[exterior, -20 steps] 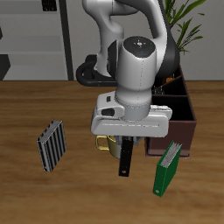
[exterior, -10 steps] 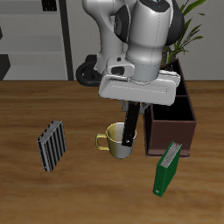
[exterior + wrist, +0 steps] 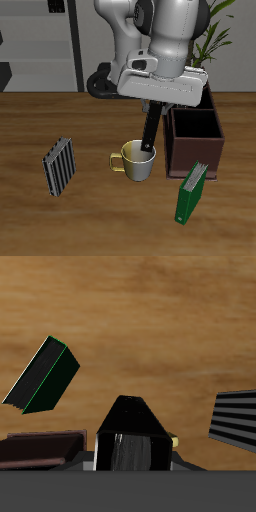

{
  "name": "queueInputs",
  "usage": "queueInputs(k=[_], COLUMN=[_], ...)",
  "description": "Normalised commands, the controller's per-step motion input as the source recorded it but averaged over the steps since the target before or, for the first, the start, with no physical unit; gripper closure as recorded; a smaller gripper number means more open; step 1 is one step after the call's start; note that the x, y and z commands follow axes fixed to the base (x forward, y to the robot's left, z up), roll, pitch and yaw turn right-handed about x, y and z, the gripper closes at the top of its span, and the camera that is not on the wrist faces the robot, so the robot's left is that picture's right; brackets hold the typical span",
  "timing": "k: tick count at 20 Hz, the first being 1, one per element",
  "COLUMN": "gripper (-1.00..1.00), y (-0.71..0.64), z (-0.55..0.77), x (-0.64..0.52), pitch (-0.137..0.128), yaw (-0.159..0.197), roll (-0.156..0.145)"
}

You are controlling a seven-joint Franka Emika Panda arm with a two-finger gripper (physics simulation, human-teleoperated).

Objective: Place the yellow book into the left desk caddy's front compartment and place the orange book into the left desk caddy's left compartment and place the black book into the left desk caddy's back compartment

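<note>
Hanging upright from the gripper (image 3: pixel 152 103), whose fingers are clamped on its top end: the black book (image 3: pixel 149 132), long axis vertical, above the mug (image 3: pixel 135 160). Beside it, apart and lower: the left desk caddy (image 3: pixel 196 143), compartments open upward.

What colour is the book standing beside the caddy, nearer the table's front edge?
Green: the upright green book, clearest in the exterior view.

Striped book (image 3: pixel 59 166), mug (image 3: pixel 136 160), upright green book (image 3: pixel 191 191) on table (image 3: pixel 40 120)
</note>
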Motion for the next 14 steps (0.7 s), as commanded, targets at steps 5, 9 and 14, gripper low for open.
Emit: queueInputs(k=[5, 9, 14], gripper=[1.00, 1.00, 1.00], y=[0.23, 0.47, 0.35], z=[0.21, 0.23, 0.19], x=[-0.47, -0.48, -0.46], pitch=[0.021, -0.051, -0.038], yaw=[-0.051, 0.025, 0.023], roll=[-0.008, 0.046, 0.046])
